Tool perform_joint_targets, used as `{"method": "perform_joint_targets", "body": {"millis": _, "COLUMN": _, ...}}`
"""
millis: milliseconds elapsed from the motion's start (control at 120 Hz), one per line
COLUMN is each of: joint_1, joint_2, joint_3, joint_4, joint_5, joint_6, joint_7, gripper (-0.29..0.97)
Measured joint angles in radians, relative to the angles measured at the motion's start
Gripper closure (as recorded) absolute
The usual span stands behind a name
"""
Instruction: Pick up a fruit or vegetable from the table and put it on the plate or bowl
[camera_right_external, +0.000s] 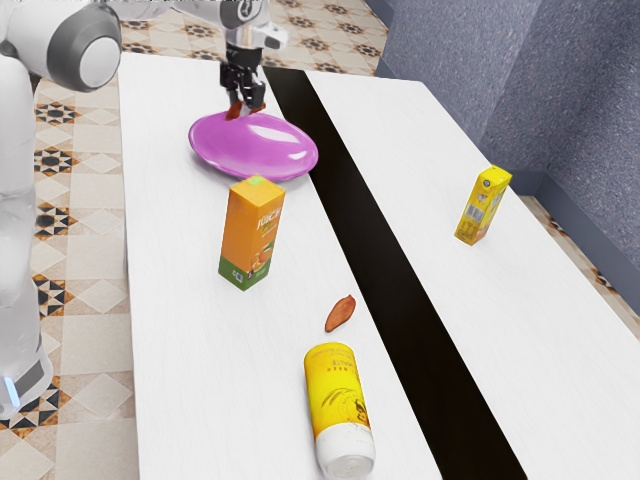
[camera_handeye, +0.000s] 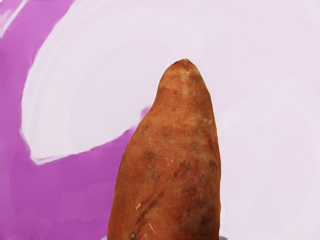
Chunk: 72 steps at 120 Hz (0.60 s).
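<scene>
Lettering is legible on the orange carton (camera_right_external: 252, 235): "juice".

Orange-and-green juice carton (camera_right_external: 251, 236) stands upright on white worktop (camera_right_external: 180, 330). Black band (camera_right_external: 400, 300) runs lengthwise along the worktop. Small yellow carton (camera_right_external: 483, 205) stands upright across the band, well apart. Yellow plastic bottle (camera_right_external: 338, 405) lies on its side, near the band.

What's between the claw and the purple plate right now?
Just the sweet potato, gripped in the claw and hanging over the plate. The wrist view shows it against the plate's surface.
</scene>
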Motion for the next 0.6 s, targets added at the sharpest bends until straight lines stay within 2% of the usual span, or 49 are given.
{"method": "perform_joint_targets", "body": {"millis": 83, "joint_1": -0.115, "joint_2": 0.023, "joint_3": -0.011, "joint_4": 0.007, "joint_5": -0.03, "joint_6": -0.008, "joint_7": 0.004, "gripper": 0.24}}
{"method": "perform_joint_targets", "body": {"millis": 167, "joint_1": -0.137, "joint_2": 0.028, "joint_3": -0.014, "joint_4": 0.015, "joint_5": -0.044, "joint_6": -0.013, "joint_7": 0.007, "gripper": 0.13}}
{"method": "perform_joint_targets", "body": {"millis": 317, "joint_1": -0.139, "joint_2": 0.019, "joint_3": -0.017, "joint_4": 0.041, "joint_5": -0.056, "joint_6": -0.03, "joint_7": 0.011, "gripper": 0.05}}
{"method": "perform_joint_targets", "body": {"millis": 433, "joint_1": -0.202, "joint_2": -0.079, "joint_3": -0.028, "joint_4": 0.155, "joint_5": -0.055, "joint_6": -0.103, "joint_7": 0.004, "gripper": 0.02}}
{"method": "perform_joint_targets", "body": {"millis": 525, "joint_1": -0.262, "joint_2": -0.194, "joint_3": -0.108, "joint_4": 0.156, "joint_5": -0.006, "joint_6": -0.167, "joint_7": -0.047, "gripper": 0.01}}
{"method": "perform_joint_targets", "body": {"millis": 600, "joint_1": -0.375, "joint_2": -0.219, "joint_3": -0.212, "joint_4": 0.139, "joint_5": 0.031, "joint_6": -0.226, "joint_7": -0.136, "gripper": 0.01}}
